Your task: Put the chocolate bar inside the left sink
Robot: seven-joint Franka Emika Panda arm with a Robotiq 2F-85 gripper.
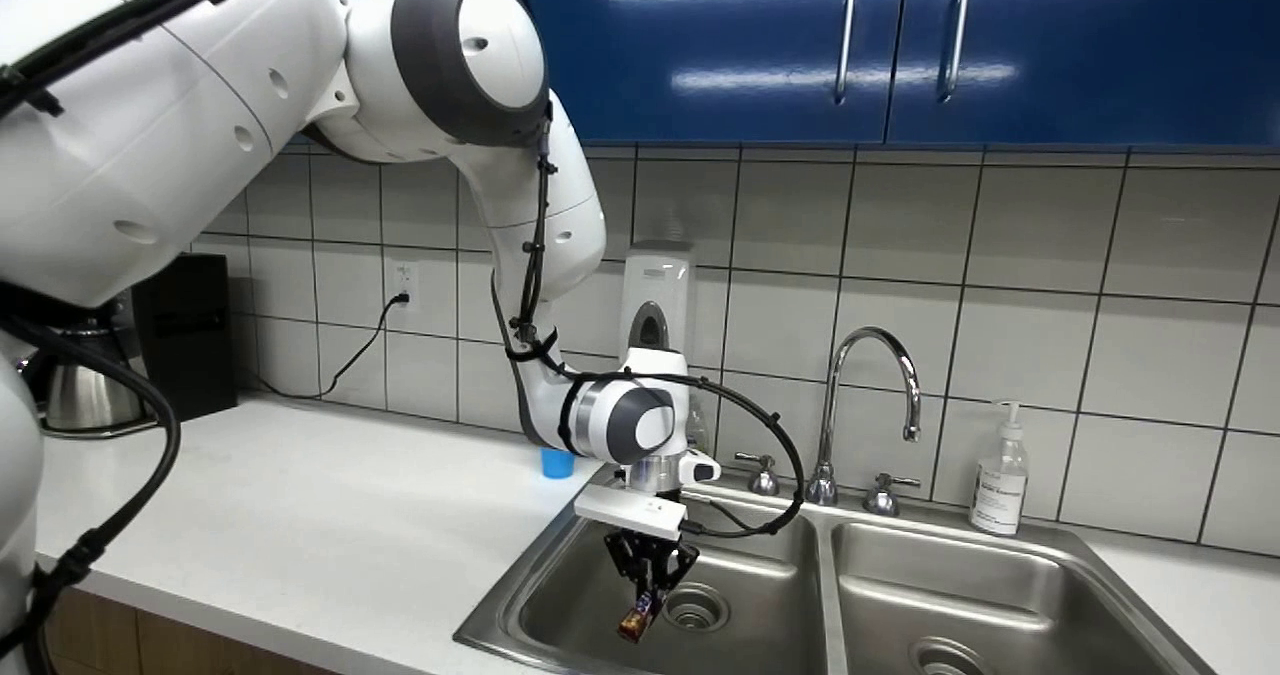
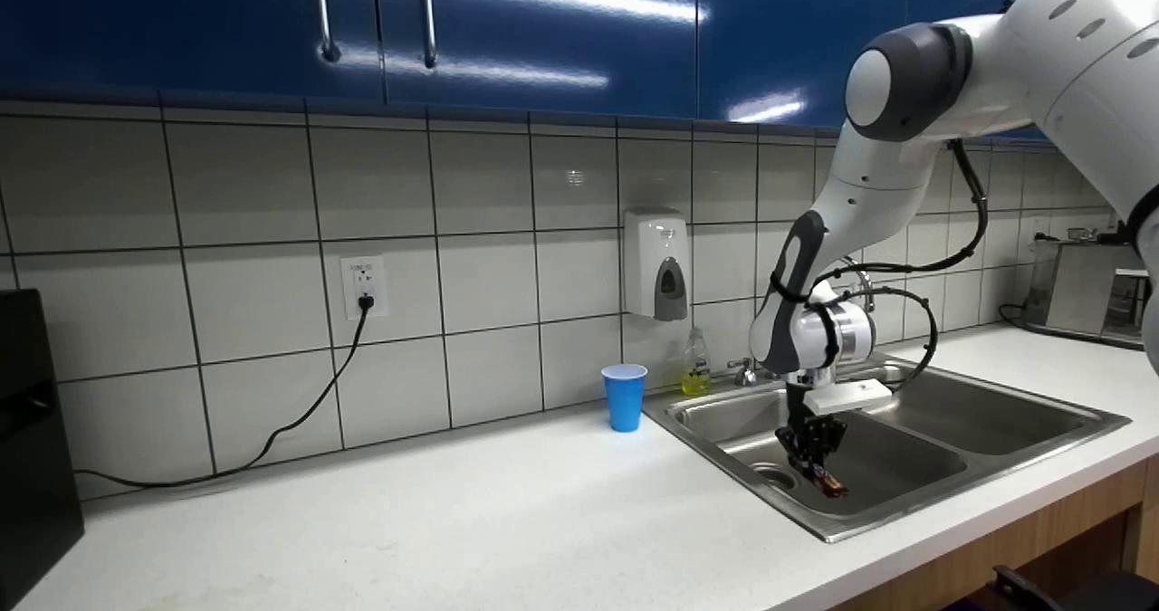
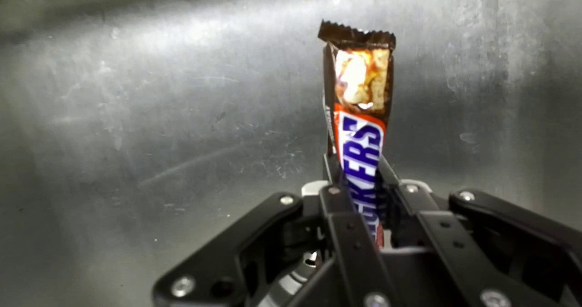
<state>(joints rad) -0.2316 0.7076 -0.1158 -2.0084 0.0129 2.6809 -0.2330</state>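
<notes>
The chocolate bar [image 3: 361,102] is a Snickers in a brown wrapper with a white, blue and red label. My gripper [image 3: 360,173] is shut on it, and its far half sticks out past the fingertips. In both exterior views the gripper [image 1: 650,585] [image 2: 812,455] points down into the left sink [image 1: 765,620] [image 2: 896,466], with the bar [image 1: 636,623] [image 2: 828,482] tilted below it. The bar is over the steel floor, beside the round drain [image 1: 697,607]. I cannot tell whether it touches the floor. The bar's rear end is hidden between the fingers.
The twin basin [image 1: 940,595] adjoins across a steel divider [image 1: 828,585]. A tall faucet [image 1: 832,415] and handles stand behind. A blue cup [image 2: 625,398] stands on the white counter [image 2: 435,502] beside the sink. A soap bottle [image 1: 1000,480] stands at the sink's back right.
</notes>
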